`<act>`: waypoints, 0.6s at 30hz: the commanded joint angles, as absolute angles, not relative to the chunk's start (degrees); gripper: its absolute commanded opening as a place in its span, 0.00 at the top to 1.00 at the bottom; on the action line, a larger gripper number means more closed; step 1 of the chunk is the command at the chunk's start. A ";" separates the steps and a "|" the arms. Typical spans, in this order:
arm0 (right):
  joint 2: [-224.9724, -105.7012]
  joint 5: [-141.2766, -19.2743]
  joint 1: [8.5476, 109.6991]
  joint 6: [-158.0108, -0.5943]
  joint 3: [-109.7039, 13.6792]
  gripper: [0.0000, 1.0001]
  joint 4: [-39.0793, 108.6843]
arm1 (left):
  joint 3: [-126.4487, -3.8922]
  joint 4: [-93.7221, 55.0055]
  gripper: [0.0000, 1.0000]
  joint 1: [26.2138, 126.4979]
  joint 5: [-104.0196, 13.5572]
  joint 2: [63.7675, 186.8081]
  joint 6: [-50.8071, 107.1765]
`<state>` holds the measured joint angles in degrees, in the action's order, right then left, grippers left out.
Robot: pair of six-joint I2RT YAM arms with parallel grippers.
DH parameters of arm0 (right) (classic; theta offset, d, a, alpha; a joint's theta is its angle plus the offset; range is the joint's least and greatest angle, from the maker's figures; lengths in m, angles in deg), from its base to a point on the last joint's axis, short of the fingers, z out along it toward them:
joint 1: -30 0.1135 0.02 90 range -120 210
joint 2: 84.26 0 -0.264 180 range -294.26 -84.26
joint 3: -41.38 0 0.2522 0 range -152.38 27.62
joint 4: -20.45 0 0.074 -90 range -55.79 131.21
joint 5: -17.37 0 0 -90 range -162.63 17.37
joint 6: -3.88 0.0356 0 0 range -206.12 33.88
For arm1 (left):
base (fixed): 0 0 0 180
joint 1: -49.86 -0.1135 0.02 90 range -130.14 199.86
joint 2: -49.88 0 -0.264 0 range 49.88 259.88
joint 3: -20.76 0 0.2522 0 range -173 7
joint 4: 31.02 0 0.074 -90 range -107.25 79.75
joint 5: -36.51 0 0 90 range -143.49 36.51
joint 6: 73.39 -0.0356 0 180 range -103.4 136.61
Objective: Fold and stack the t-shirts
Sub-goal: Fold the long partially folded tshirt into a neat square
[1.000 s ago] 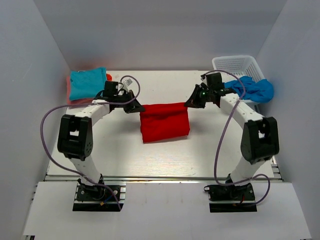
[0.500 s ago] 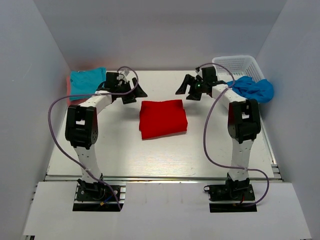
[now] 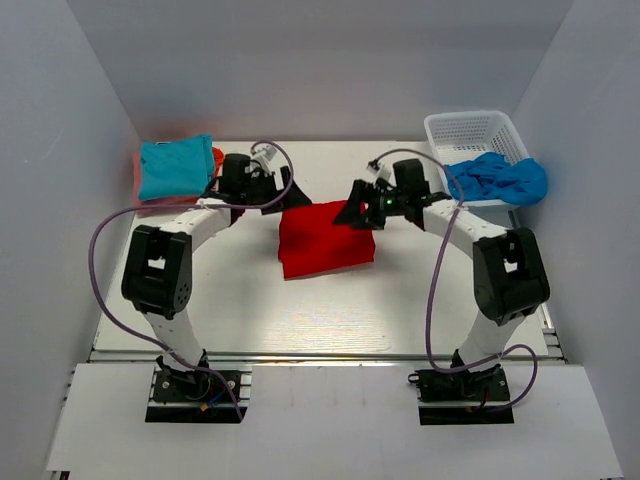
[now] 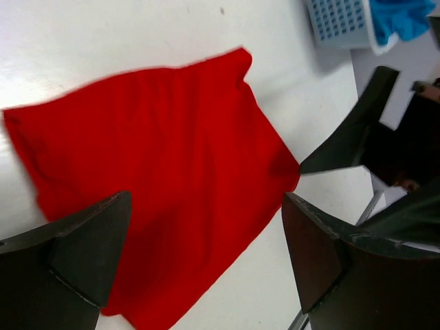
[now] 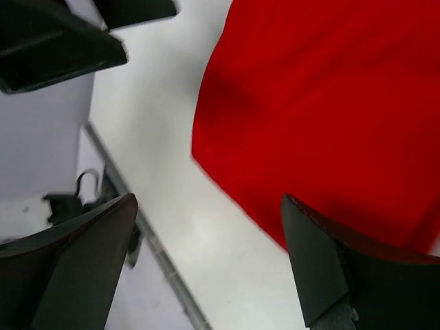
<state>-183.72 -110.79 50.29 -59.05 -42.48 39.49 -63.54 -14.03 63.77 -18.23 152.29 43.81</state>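
Note:
A bright red t-shirt (image 3: 325, 240), folded into a rough rectangle, lies flat mid-table. My left gripper (image 3: 283, 193) hovers open over its far left corner, and my right gripper (image 3: 357, 210) hovers open over its far right corner. Neither holds anything. The left wrist view shows the red t-shirt (image 4: 158, 172) under the left gripper (image 4: 206, 254), jaws wide apart. In the right wrist view the red t-shirt (image 5: 323, 103) fills the upper right, with the right gripper (image 5: 206, 261) wide over its edge. A folded turquoise t-shirt (image 3: 175, 165) rests on an orange-pink one (image 3: 150, 203) at the far left.
A white mesh basket (image 3: 470, 130) stands at the far right corner with a crumpled blue cloth (image 3: 500, 178) draped over its front rim. The basket (image 4: 340, 20) also shows in the left wrist view. Grey walls close in the table on three sides.
Both grippers opened and let go of the red t-shirt, which now lies folded on the table. The arms drew back, then came in over its far corners.

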 commanded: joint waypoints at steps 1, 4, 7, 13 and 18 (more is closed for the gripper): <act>-186.11 -118.94 51.70 -54.92 -39.88 0.10 32.71 | -61.91 -19.08 0.00 66.37 -14.56 154.38 45.17; -188.49 -121.84 51.71 -52.91 -37.16 0.10 30.96 | -61.38 -19.10 0.00 66.90 -12.98 157.88 45.70; -190.60 -121.69 50.57 -50.61 -32.33 0.10 26.30 | -60.07 -17.34 0.00 66.91 -12.45 160.79 45.70; -196.30 -117.11 48.19 -53.51 -29.86 0.10 24.82 | -53.48 -19.36 0.00 65.51 -10.69 163.79 47.37; -200.36 -118.68 45.91 -50.70 -26.09 0.10 18.14 | -53.46 -17.09 0.00 65.50 -14.29 163.17 46.14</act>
<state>-196.02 -123.73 47.67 -49.82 -29.48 22.11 -54.80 -22.95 65.80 -9.61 162.96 47.83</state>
